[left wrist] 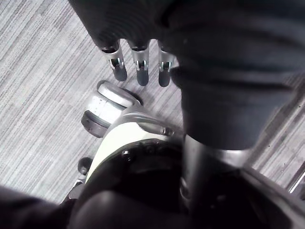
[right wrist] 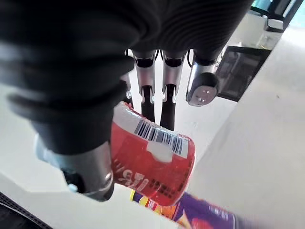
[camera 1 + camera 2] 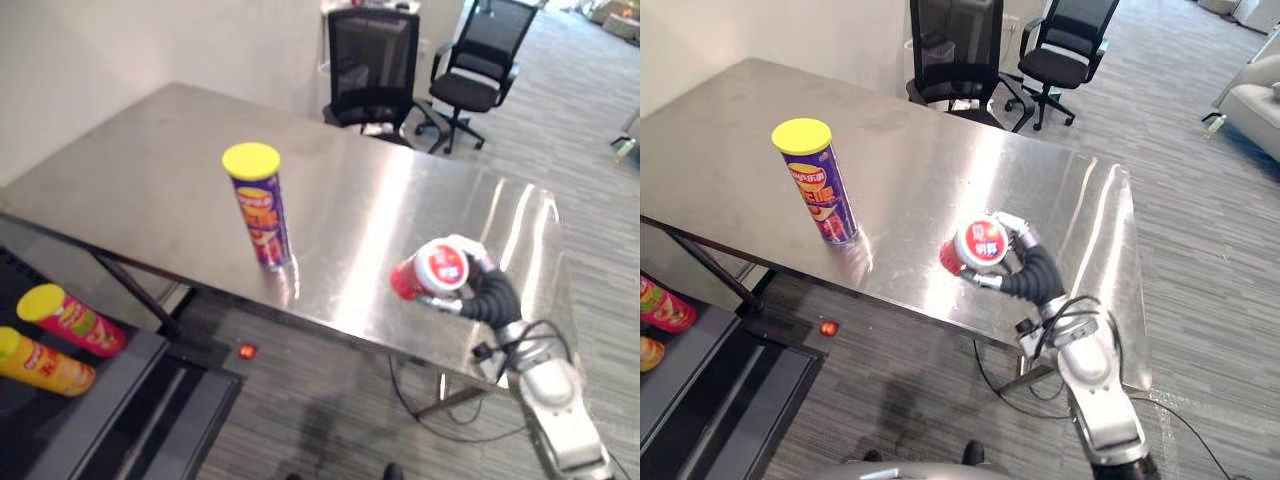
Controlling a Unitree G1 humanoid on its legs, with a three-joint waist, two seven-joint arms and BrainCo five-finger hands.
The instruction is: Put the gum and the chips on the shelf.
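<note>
Well, the left hand (image 1: 138,67) hangs over the carpet with its fingers straight, holding nothing. Low at the far left, a pink can (image 3: 75,318) and an orange can (image 3: 45,365) stand on the dark shelf (image 3: 120,415). The purple chips can (image 3: 262,215) stands upright on the steel table (image 3: 150,170) near its front edge. Well apart to its right, the right hand (image 3: 1020,262) curls fingers and thumb round the red gum tub (image 3: 428,270), tipped sideways, seemingly just off the tabletop.

Right hand (image 3: 483,285), out front, is wrapped round the red gum tub (image 3: 430,270); left hand (image 1: 138,71) hangs low, fingers straight.
</note>
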